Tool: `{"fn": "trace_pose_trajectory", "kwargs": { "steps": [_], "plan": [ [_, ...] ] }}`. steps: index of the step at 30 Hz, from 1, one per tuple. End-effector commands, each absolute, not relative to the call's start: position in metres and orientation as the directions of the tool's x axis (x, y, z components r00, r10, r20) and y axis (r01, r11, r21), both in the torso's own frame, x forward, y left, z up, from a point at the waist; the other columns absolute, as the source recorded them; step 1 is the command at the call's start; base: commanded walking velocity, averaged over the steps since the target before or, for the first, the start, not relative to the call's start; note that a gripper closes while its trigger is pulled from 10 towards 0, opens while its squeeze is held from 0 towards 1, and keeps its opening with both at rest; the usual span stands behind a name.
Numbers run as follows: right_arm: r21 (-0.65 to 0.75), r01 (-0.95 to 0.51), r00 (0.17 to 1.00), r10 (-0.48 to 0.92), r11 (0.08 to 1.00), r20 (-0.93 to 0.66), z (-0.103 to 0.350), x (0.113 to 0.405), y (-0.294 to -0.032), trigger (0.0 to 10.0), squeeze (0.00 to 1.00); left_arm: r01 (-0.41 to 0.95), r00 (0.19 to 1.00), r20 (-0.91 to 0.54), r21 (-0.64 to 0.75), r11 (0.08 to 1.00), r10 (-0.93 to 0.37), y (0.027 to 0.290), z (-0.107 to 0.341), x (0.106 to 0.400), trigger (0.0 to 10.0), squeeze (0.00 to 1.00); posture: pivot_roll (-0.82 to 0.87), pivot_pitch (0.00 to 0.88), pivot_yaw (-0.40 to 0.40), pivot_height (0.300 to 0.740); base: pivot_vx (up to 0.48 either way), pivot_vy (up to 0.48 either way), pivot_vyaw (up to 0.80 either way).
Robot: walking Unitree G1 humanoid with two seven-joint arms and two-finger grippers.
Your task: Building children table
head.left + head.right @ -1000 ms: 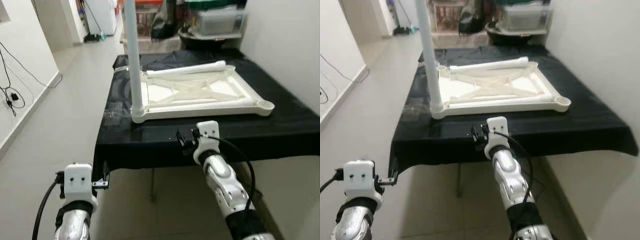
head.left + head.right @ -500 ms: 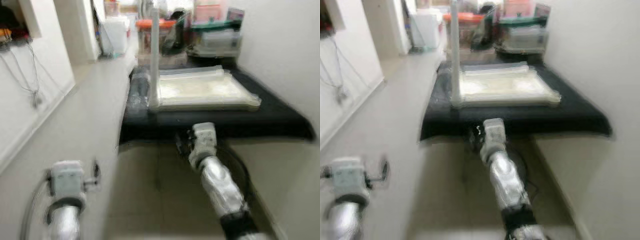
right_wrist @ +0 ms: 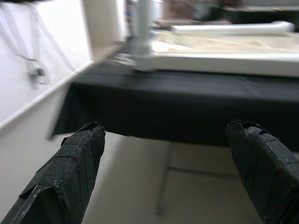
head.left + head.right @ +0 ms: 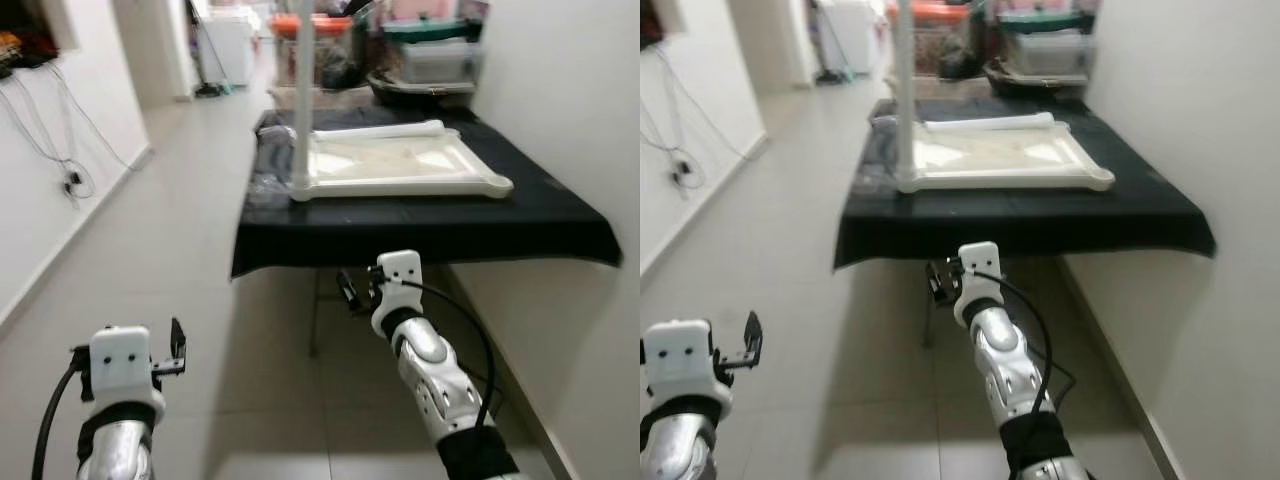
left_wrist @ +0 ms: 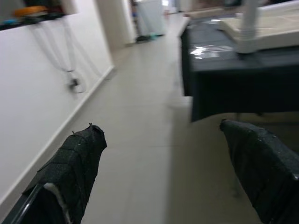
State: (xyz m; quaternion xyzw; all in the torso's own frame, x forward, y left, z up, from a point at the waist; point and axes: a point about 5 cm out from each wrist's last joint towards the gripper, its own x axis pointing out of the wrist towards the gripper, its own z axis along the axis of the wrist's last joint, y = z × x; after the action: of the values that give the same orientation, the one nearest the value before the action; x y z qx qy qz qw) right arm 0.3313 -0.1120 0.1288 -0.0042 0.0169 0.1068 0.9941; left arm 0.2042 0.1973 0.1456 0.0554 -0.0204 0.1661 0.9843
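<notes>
A white children's table top [image 4: 400, 165] lies upside down on a black-covered table [image 4: 420, 220]. One white leg [image 4: 297, 100] stands upright in its near left corner. Another white leg [image 4: 385, 130] lies loose along the top's far edge. My right gripper [image 4: 349, 289] hangs open and holds nothing, in front of the black table's near edge. My left gripper [image 4: 177, 350] is open over the floor, in front of the table, just left of its left edge. In the right wrist view the two fingers [image 3: 70, 172] stand wide apart, and the table top [image 3: 224, 63] lies ahead.
Clear plastic wrap [image 4: 268, 175] lies on the black cloth, left of the white top. Storage boxes and clutter [image 4: 430, 55] crowd the far end. A white wall [image 4: 570, 120] runs along the right, and cables [image 4: 60, 150] hang on the left wall. Tiled floor [image 4: 190, 250] lies on the left.
The whole picture has shifted: the camera has moved back, so the black table now looks smaller and farther away. Both grippers stay open and hold nothing.
</notes>
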Motion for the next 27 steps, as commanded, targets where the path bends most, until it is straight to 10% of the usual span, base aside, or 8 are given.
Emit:
{"fn": "trace_pose_trajectory", "kwargs": {
  "steps": [1,27],
  "plan": [
    [-0.007,-0.200,0.980,0.200,0.980,-0.024,0.131,0.332,-0.114,10.0,0.00,-0.338,0.941,0.068,0.114,0.934,0.332,0.199,0.147,0.204,10.0,0.00,0.03,0.000,-0.048,0.740,0.000,0.000,-0.55],
    [-0.005,-0.165,0.986,0.165,0.986,0.015,0.137,0.335,-0.114,10.0,0.00,-0.288,0.956,0.095,0.139,0.948,0.276,0.191,0.150,0.206,10.0,0.00,0.03,0.000,-0.038,0.740,0.154,0.000,0.00]
  ]
}}
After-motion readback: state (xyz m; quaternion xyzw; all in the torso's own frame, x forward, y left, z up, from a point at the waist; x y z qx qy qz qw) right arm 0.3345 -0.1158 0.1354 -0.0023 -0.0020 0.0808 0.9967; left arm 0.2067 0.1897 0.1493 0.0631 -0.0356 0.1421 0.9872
